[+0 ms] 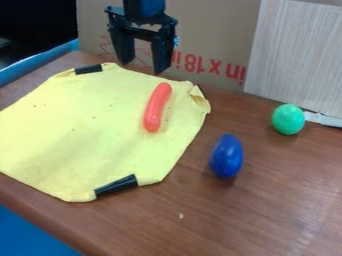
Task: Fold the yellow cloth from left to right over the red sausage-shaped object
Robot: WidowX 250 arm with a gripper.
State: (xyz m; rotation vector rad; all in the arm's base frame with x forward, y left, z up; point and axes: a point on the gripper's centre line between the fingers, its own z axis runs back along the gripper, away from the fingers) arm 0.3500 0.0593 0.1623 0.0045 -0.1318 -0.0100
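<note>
The black gripper hangs at the upper left, over the far edge of a yellow cloth, its two fingers spread apart with nothing between them. Nearest to it is an orange-red sausage-shaped toy, which lies on the right part of the cloth, below and to the right of the fingers. To the right of the cloth, a dark blue egg-shaped object rests on the brown table. Farther back on the right sits a green ball.
Behind the table stand a cardboard panel with red print and a light wood-grain board. Black strips hold the cloth at its far corner and near edge. A white strip lies beside the green object.
</note>
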